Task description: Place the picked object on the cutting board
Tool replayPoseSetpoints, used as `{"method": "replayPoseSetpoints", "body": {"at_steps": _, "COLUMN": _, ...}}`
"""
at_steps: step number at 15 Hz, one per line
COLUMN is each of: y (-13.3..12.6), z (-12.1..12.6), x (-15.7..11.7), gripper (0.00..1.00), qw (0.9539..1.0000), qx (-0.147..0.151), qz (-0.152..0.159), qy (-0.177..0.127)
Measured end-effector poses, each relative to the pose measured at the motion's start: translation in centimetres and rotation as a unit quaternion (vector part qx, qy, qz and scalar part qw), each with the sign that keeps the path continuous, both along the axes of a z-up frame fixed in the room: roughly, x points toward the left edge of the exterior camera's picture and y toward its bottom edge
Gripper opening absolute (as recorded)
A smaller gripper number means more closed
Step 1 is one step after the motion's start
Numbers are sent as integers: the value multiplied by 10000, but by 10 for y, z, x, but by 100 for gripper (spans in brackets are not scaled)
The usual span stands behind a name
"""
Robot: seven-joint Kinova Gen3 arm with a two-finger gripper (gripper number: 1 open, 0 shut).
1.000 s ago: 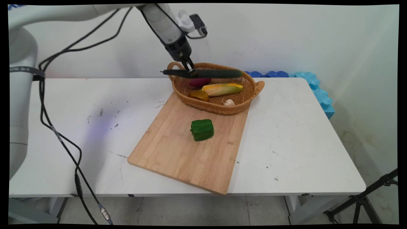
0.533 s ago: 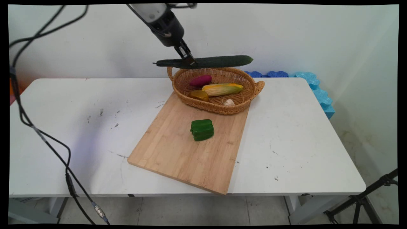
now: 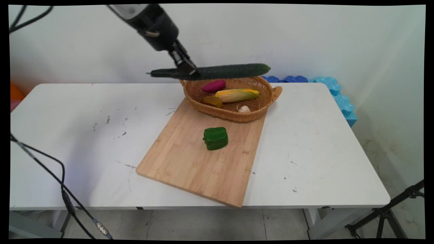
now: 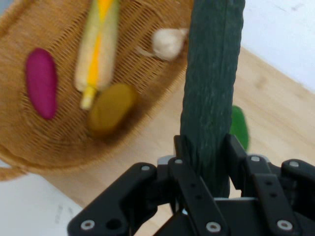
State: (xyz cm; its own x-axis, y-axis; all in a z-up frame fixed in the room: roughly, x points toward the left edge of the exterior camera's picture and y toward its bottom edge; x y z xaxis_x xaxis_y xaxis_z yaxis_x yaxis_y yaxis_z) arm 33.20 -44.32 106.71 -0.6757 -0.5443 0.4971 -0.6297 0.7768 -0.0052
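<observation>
Got the cucumber [image 3: 217,71] pinched in my claw [image 3: 190,70] near its stalk end, hanging level above the basket's [image 3: 234,114] back rim. It looks stiff but long and bumpy-skinned — held this far off centre I'd guess it wants to droop or twist. Corn [image 3: 237,95], a purple veg [image 3: 214,86] and garlic [image 3: 243,109] sit in the basket; green pepper [image 3: 215,138] on the cutting board [image 3: 190,166], on the tabletop [image 3: 84,135].

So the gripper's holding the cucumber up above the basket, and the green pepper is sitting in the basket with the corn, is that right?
Not quite. The gripper does hold the cucumber above the basket, which has the corn in it, but the green pepper sits on the wooden cutting board in front of the basket, not in it. The main view shows this.
</observation>
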Motion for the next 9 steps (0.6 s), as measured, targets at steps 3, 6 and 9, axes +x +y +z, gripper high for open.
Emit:
{"method": "replayPoseSetpoints", "body": {"at_steps": 3, "y": 24, "z": -2, "x": 9, "gripper": 0, "qw": 9998, "qx": 149, "qz": -123, "qy": 48}}
{"method": "replayPoseSetpoints", "body": {"at_steps": 6, "y": 54, "z": -14, "x": 20, "gripper": 0, "qw": 9989, "qx": 323, "qz": -317, "qy": 73}}
{"method": "replayPoseSetpoints", "body": {"at_steps": 9, "y": 72, "z": -27, "x": 27, "gripper": 0, "qw": 9979, "qx": 404, "qz": -491, "qy": 72}}
